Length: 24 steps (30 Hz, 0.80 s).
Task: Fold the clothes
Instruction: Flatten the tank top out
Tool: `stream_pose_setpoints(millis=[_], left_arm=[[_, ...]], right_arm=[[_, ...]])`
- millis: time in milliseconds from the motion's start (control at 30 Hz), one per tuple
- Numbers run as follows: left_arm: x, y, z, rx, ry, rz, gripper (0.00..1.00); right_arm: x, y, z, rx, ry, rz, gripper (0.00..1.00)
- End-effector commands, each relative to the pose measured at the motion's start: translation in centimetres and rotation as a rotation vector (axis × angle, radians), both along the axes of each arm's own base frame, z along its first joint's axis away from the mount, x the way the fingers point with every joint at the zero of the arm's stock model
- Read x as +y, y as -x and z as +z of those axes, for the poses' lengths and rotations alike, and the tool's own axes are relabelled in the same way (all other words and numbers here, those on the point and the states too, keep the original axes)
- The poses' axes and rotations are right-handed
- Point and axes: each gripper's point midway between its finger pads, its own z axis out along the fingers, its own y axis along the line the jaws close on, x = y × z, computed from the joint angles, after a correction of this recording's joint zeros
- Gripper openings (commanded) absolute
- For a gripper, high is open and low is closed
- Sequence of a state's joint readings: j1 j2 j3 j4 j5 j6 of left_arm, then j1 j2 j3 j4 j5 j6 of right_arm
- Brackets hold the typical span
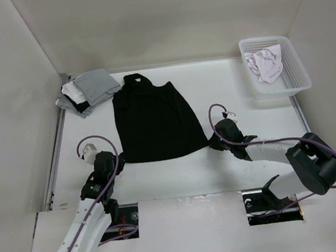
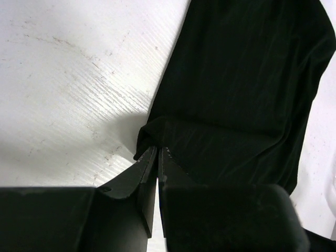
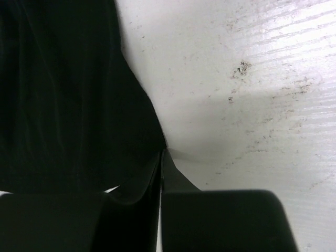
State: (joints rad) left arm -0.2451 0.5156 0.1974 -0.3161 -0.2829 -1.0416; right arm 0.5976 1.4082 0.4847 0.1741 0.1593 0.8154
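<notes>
The clothes [image 1: 154, 116], a plain black sleeveless top, lie flat in the middle of the white table [image 1: 179, 176], neck toward the far wall and hem toward the arms. My left gripper [image 1: 121, 160] sits at the hem's near-left corner. In the left wrist view its jaws [image 2: 158, 149] are pressed together on that corner of the black fabric [image 2: 236, 94]. My right gripper [image 1: 211, 143] is at the hem's near-right corner. Its jaws [image 3: 162, 151] are shut where the edge of the black fabric [image 3: 68, 105] reaches the tips.
A folded stack of grey, white and black garments [image 1: 88, 91] lies at the back left, close to the top's shoulder. At the back right stands a white mesh basket [image 1: 292, 65] holding a white garment [image 1: 265, 63]. Walls enclose the table on three sides.
</notes>
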Motion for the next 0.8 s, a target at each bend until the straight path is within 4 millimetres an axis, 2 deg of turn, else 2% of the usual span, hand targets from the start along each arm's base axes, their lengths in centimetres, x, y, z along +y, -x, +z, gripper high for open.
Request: stream_pose_setpoints(millis=[0,33,100,167,200,233,300,400,467,533,633,700,767], left_arm=[[-0.6,-1.8,3.8,-0.114,0.004,-0.026,0.03],[-0.7,-2.2,4.9,-0.142,0.003,-0.032,0.03],[-1.0,-3.1,8.4,-0.223,0.002,-0.045,0.02],[-1.2,-3.7,13.2,-0.329,0.008,-0.054,0.01],[-1.3,-3.8,16.8,-0.406,0.013,-0.058,0.01],[-1.3,-3.8,19.1,-0.457,0.016,-0.061,0.01],[-1.3,-3.1,25.3,-0.589,0.041,-0.061,0.01],[-0.7,-0.7,35.2,-0.807,0.091,-0.05,0.01],[0.1,1.5,41.6,-0.953,0.114,-0.035,0.01],[0.8,3.7,47.1,-1.072,0.122,-0.029,0.01],[1.8,6.1,52.5,-1.182,0.121,-0.011,0.01],[2.2,6.5,54.4,-1.213,0.101,0.01,0.01],[2.4,6.2,55.5,-1.221,0.086,0.021,0.01]], right_arm=[[0.3,-0.3,2.1,-0.059,-0.031,0.009,0.0],[0.3,-0.4,3.5,-0.101,-0.047,0.011,0.0],[-0.2,-0.8,7.9,-0.219,-0.072,0.003,0.0],[-0.7,-0.1,14.0,-0.341,-0.104,0.002,0.0],[-1.2,0.5,17.5,-0.408,-0.114,0.0,0.0],[-2.0,1.2,21.1,-0.479,-0.12,-0.008,0.0],[-3.4,2.8,28.7,-0.613,-0.141,-0.018,0.0],[-5.4,5.7,39.6,-0.808,-0.196,-0.031,0.0],[-6.7,7.0,45.9,-0.917,-0.207,-0.039,0.0],[-7.3,8.0,50.7,-0.994,-0.222,-0.033,0.0],[-7.7,8.7,56.7,-1.077,-0.217,-0.021,0.0],[-7.6,9.3,59.5,-1.109,-0.231,0.001,0.0],[-7.2,9.6,61.7,-1.143,-0.249,0.022,0.0]])
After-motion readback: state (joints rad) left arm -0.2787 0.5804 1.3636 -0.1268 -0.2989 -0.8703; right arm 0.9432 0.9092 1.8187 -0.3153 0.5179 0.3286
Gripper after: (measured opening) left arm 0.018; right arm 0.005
